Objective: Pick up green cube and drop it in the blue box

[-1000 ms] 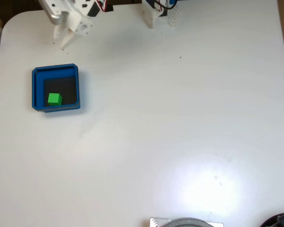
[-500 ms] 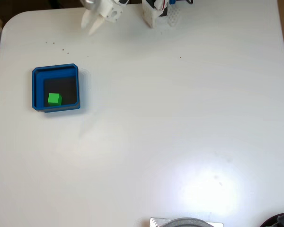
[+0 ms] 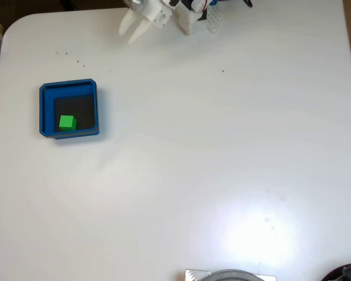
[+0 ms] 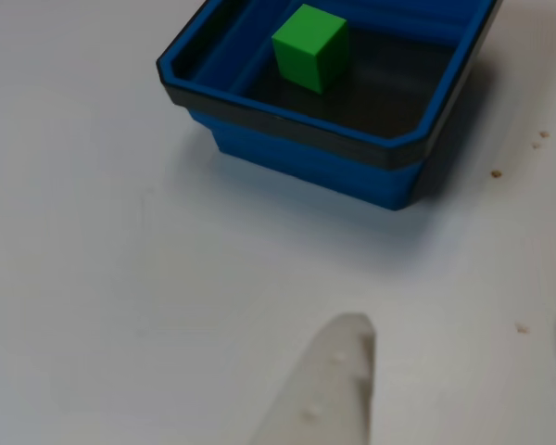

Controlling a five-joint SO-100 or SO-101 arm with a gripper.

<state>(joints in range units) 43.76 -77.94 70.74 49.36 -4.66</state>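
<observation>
The small bright green cube (image 3: 67, 122) sits on the dark floor of the shallow, thick-walled blue box (image 3: 68, 86) — so the drop looks done. The white two-finger gripper (image 3: 131, 32) hangs near the table's top edge, well apart from the box, fingers parted and empty — little seems left.

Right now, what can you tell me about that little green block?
The green cube is small, bright and plain-faced, and looks like smooth plastic or painted wood. It sits flat on the dark floor inside the blue box, in the lower left corner as the fixed view shows it, close to the walls there. In the other view two lit faces and a shaded one show, with crisp edges. Nothing grips it; the pincer is far off near the table's top edge.
</observation>
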